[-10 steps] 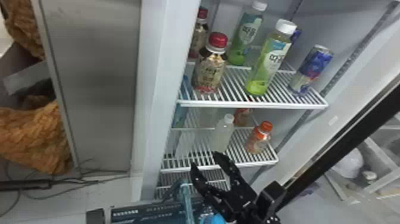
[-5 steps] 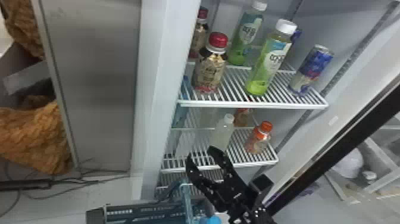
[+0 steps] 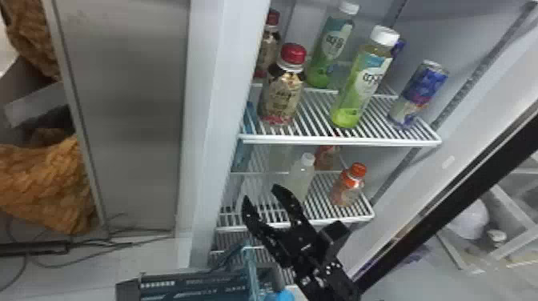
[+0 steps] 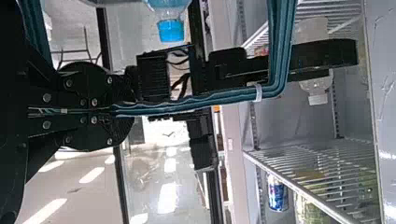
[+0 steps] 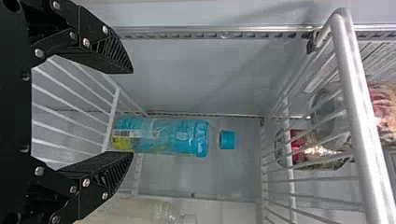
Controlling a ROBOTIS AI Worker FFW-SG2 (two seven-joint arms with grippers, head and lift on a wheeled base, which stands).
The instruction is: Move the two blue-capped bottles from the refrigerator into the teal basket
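Note:
My right gripper stands open before the refrigerator's lower shelves in the head view. In the right wrist view, that gripper has its two fingers apart, with a blue bottle standing on a shelf beyond them; the blue cap faces up in the room. The teal basket is at the bottom edge of the head view, and a blue cap shows beside its upright teal handle. In the left wrist view, my left gripper is shut; a blue-capped bottle is near it.
The upper wire shelf holds red-capped and green bottles and a can. Below it stand a white-capped bottle and an orange-capped bottle. The refrigerator's side edge rises left of the shelves.
In the head view my right gripper has moved to the left, closer to the refrigerator's left side, with its fingers still apart. The shelf items have not moved.

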